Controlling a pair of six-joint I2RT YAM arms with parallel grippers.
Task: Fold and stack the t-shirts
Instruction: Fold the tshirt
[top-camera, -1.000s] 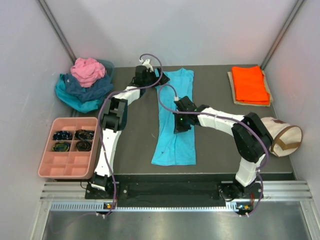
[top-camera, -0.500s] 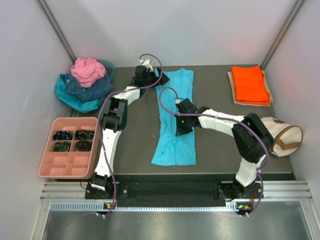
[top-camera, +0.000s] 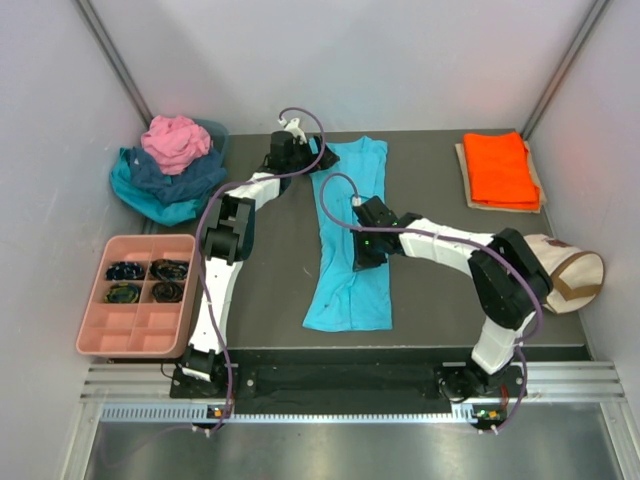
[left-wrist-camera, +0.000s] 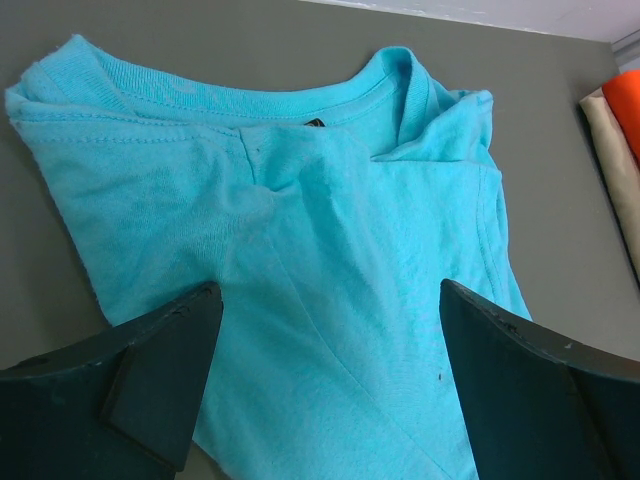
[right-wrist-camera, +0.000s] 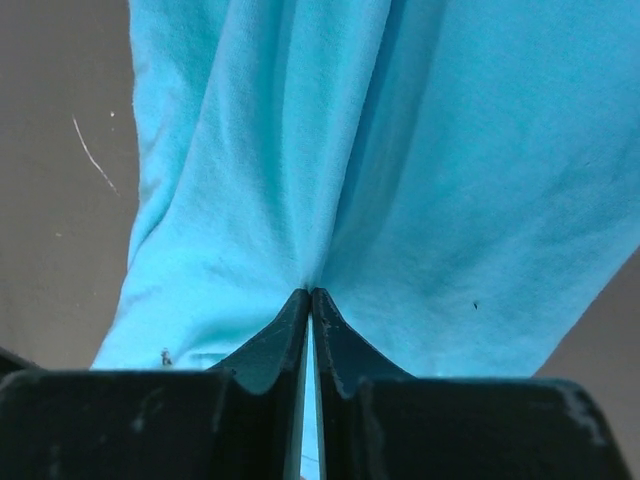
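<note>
The turquoise t-shirt (top-camera: 345, 295) is laid lengthwise on the middle of the counter (top-camera: 270, 290). A ridge of its cloth is pinched by the right hand (right-wrist-camera: 310, 296), while the left hand (left-wrist-camera: 325, 290) is held spread over the collar end. An orange t-shirt (top-camera: 498, 168) is seen folded far right.

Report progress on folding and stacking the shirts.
Done: the orange t-shirt lies folded at the far right. In hand: the turquoise t-shirt, narrowed lengthwise, with the right gripper shut on its middle and the left gripper open over the collar. Remaining: its crosswise fold, stacking, and the crumpled pile of pink, navy and teal shirts at the far left.
</note>
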